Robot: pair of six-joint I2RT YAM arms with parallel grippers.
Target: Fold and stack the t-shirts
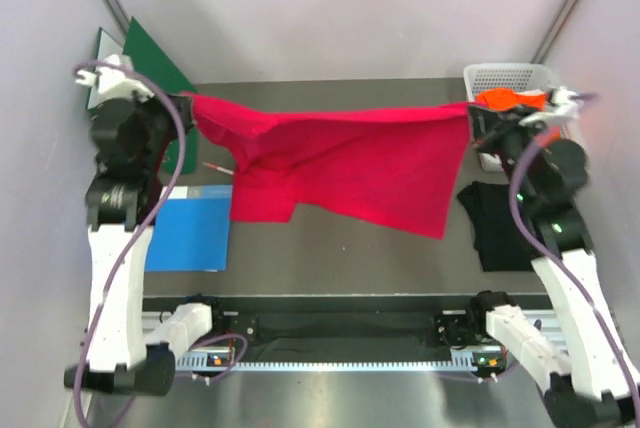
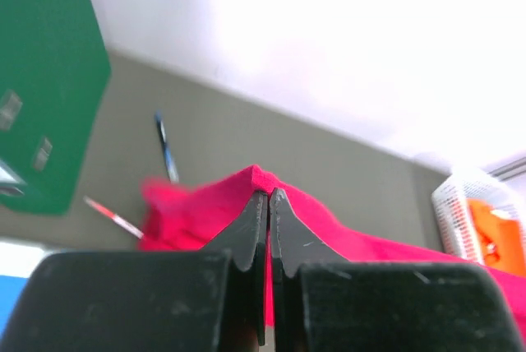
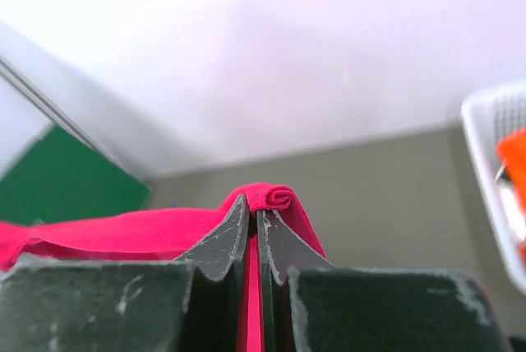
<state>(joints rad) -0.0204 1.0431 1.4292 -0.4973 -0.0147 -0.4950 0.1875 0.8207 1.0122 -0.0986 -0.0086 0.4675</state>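
Spread step: left gripper (image 2: 269,196) and right gripper (image 3: 253,204) each clenched on the crimson t-shirt (image 1: 350,163), held taut aloft. Next: lower both evenly, laying it flat.

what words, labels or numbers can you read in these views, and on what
No text can be read.
The green board carries two small pale patches, maybe labels, too blurred to read.
No print shows on the crimson t-shirt, the blue sheet or the white basket.
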